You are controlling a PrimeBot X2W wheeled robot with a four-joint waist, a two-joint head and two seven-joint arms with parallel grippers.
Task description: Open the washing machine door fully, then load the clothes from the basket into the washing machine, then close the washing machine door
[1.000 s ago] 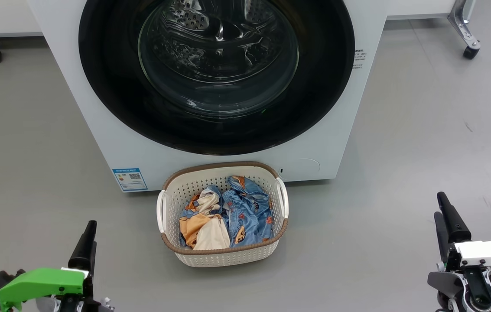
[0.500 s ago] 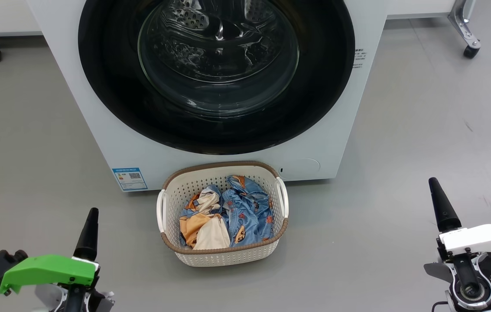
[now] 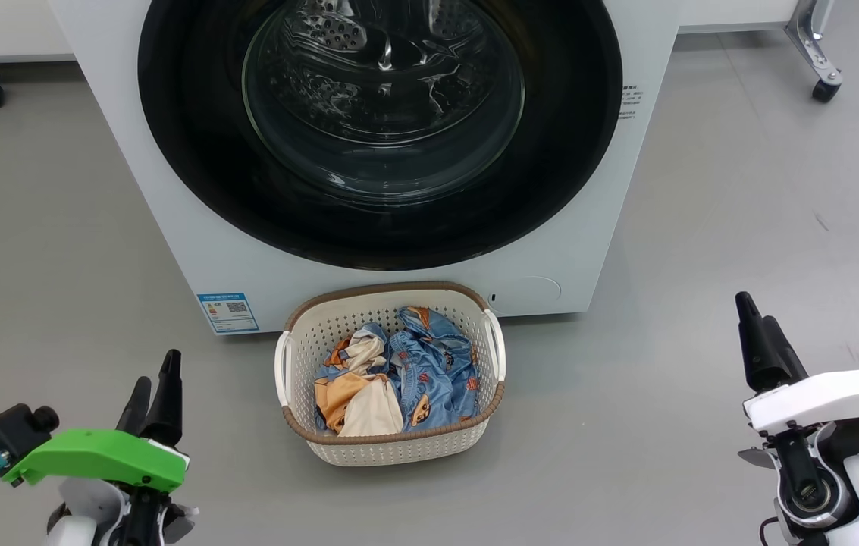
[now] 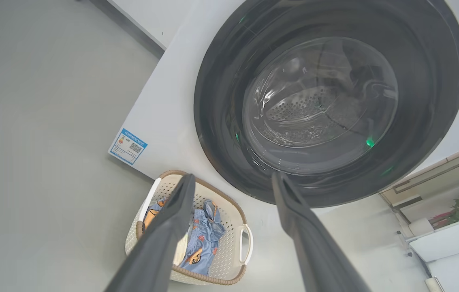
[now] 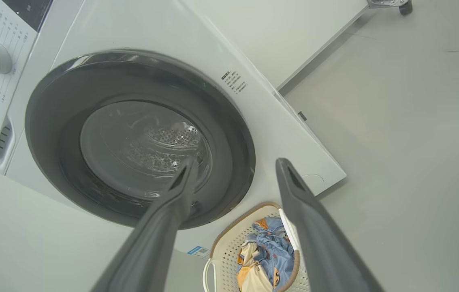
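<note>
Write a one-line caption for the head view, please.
Open left gripper and right gripper flank the basket of clothes before the closed washing machine door.

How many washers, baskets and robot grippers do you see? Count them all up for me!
Washer: 1
Basket: 1
Grippers: 2, left gripper and right gripper
Total: 4

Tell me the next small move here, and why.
Probably lift one gripper toward the rim of the washing machine door to start opening it. The door is shut, the clothes lie in the basket, and the left gripper and right gripper both hang open, low and short of it.
</note>
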